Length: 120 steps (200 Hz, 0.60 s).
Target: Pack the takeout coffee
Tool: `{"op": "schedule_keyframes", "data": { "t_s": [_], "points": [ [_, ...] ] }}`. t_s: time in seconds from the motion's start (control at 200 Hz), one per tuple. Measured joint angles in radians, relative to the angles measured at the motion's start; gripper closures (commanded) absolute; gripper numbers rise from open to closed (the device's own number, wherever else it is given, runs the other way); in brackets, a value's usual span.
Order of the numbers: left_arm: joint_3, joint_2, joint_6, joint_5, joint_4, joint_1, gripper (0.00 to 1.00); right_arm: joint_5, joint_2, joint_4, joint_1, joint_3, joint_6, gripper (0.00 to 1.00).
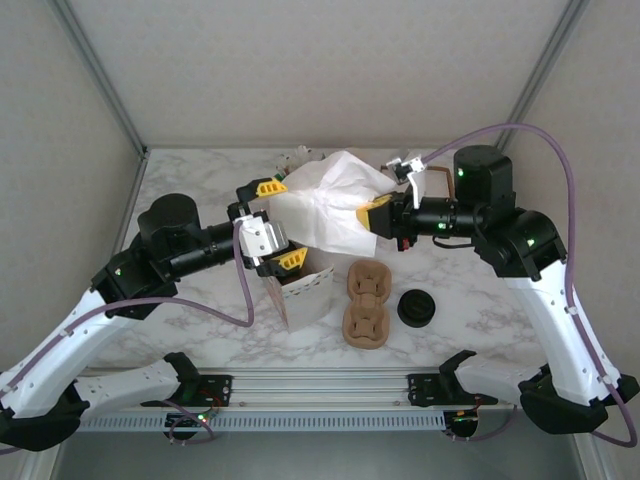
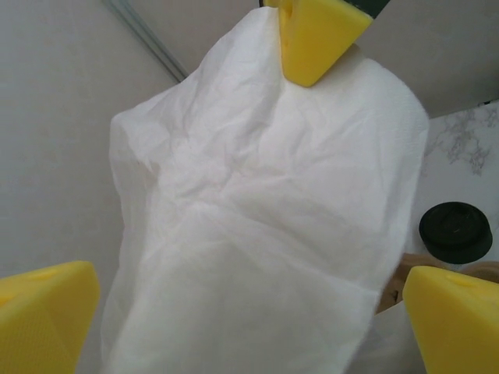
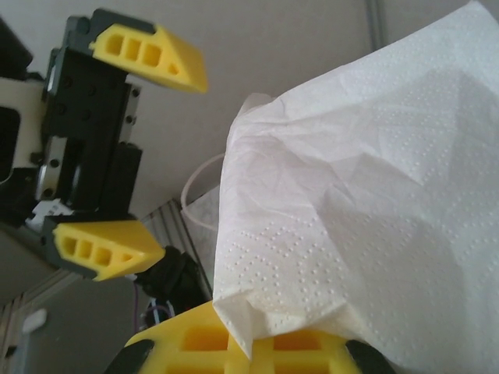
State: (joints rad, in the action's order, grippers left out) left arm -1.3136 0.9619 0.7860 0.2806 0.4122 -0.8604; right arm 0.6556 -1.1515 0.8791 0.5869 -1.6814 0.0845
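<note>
R tool grips napkin, marble table, walls

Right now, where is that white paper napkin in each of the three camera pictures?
Top external: the white paper napkin is at the centre of the picture.
Left wrist: it hangs across the middle, from top to bottom.
Right wrist: it covers the right half, from the upper right down to the bottom.
Shared landmark: the right gripper's yellow fingertip at the napkin's edge.

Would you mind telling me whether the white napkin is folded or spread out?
Spread out: the napkin hangs as one wide crumpled sheet, pinched at its edge by the right gripper.
</note>
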Motion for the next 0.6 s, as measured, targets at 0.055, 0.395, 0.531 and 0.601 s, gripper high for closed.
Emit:
{"op": "schedule_keyframes", "data": {
  "t_s": [0.055,0.395,0.531,0.601],
  "points": [
    [-0.012,0.008,0.019,-0.006,0.005,-0.008,0.0,0.0,-0.003,0.011,0.021,-0.01,-0.013,1.0],
    [-0.053,0.047,0.06,-0.029,0.053,-0.023,0.07,0.001,-0.007,0.046,0.103,-0.027,-0.064,1.0],
    [-0.054,0.052,0.048,-0.026,0.065,-0.023,0.14,0.01,-0.01,0.043,0.123,-0.028,-0.066,1.0],
    [-0.054,0.059,0.042,-0.023,0.071,-0.023,0.23,0.023,-0.015,0.034,0.134,-0.028,-0.066,1.0]
  ]
}}
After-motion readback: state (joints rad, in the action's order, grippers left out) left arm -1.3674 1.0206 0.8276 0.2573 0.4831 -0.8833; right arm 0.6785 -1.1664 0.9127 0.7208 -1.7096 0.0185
